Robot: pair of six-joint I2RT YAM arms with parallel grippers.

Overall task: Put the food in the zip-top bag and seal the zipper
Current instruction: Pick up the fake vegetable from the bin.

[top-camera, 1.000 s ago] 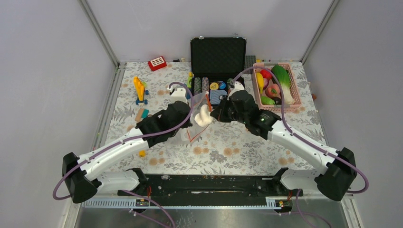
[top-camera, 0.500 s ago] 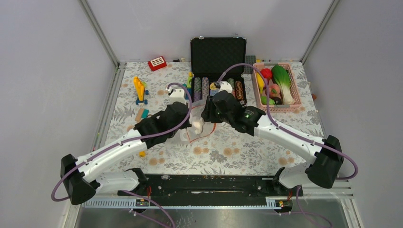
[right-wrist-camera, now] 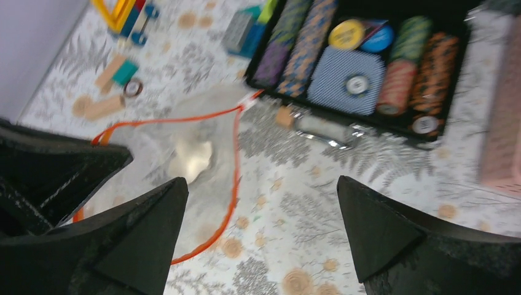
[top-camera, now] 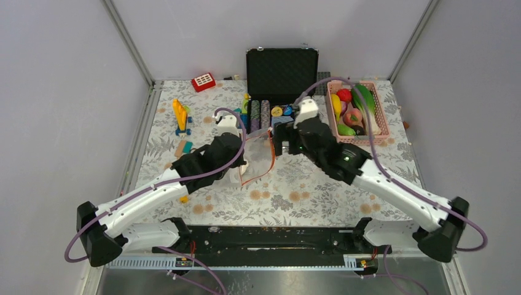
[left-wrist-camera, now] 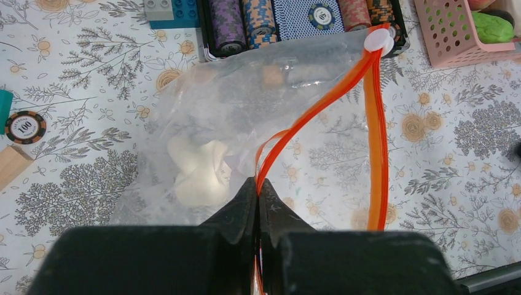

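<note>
The left gripper is seen with its jaws pressed fully together, pinching the near end of the thin orange-red zipper strip of the clear floppy plastic zip-top bag; the strip comes straight out from between the two fingertips. The bag is found on the floral-print table cover, just in front of the black open case of poker chips and between the two grippers. Its mouth is spread: the two runs of the zipper strip stand apart and meet only at the small white slider tab at the far end. One cream-white toy food piece is seen through the plastic, inside the bag. The right gripper is recorded with its jaws spread wide; nothing is held between them and no contact with the bag is seen, the bag lying below and to the left in the wrist view. The remaining food, a yellow toy banana, a red round toy fruit and a green-and-white toy cabbage, is in the pink plastic mesh basket to the right of the case.
</note>
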